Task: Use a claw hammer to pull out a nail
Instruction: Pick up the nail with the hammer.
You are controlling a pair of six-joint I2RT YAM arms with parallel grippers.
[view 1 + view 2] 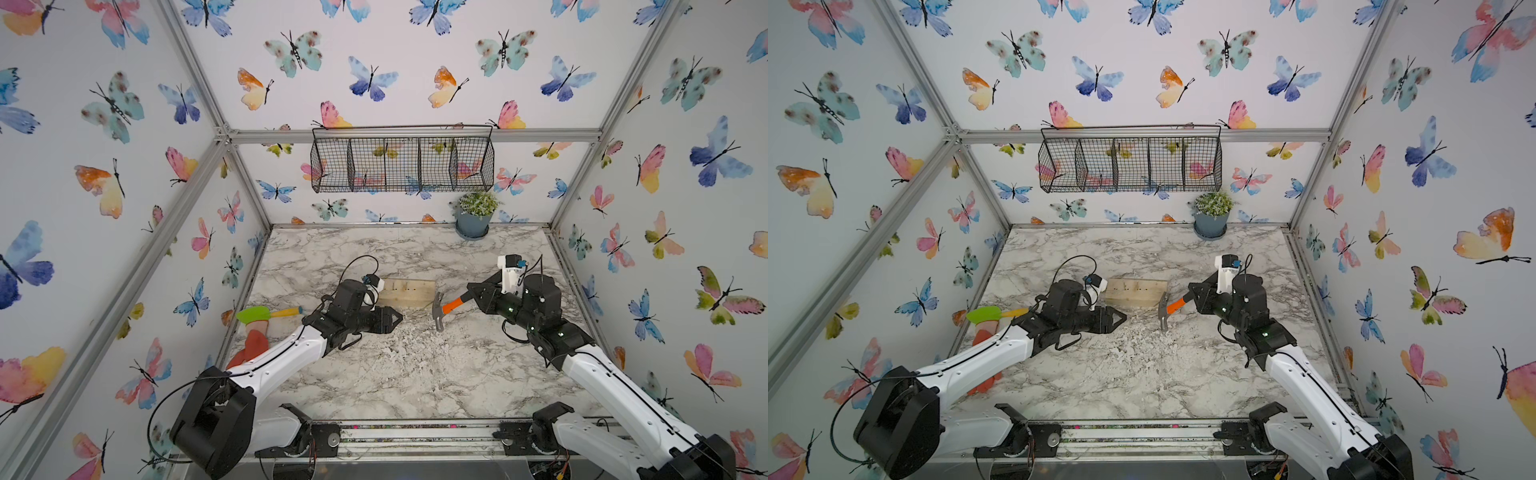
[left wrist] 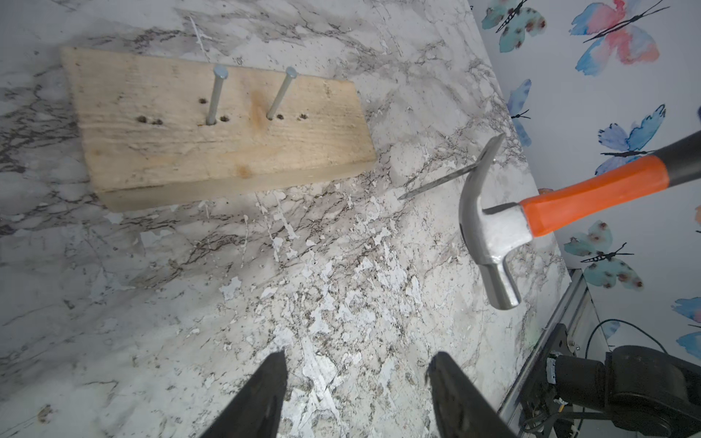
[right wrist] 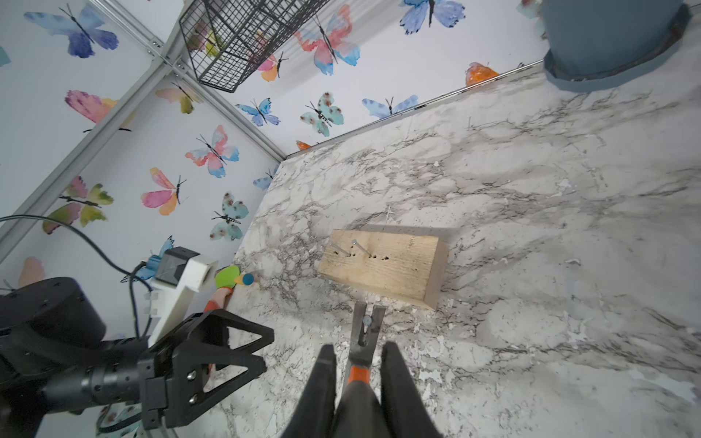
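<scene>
Here's the hammer [image 2: 489, 227]: bright steel head, forked claw, orange neck running into a black handle. It sits just off the right end of the block [image 2: 212, 151], head hanging face-down over the marble table [image 2: 341, 303] and claw pointing up. Whether the face touches the table, I can't tell. In both top views the hammer [image 1: 446, 309] [image 1: 1169, 309] slants from the block's corner out to the right arm.

Look at the claw: a nail [image 2: 436, 182] is wedged in the fork, its head caught between the prongs and its point sticking out toward the block, clear of the wood. The right wrist view shows the nail's head [image 3: 367, 321] seated in the slot. Two more nails [image 2: 216, 94] [image 2: 280, 93] stand in the block among empty holes.

The right gripper [image 3: 358, 350] is clamped tight on the handle just behind the orange neck, with the arm reaching in high from the right and the forearm angled down toward the block.

The left gripper [image 2: 360, 356] hovers with its fingers spread and nothing between them, over bare marble at the near side of the block's left end. Its arm stretches in from the left, and the gripper [image 1: 397, 318] points across toward the hammer.
</scene>
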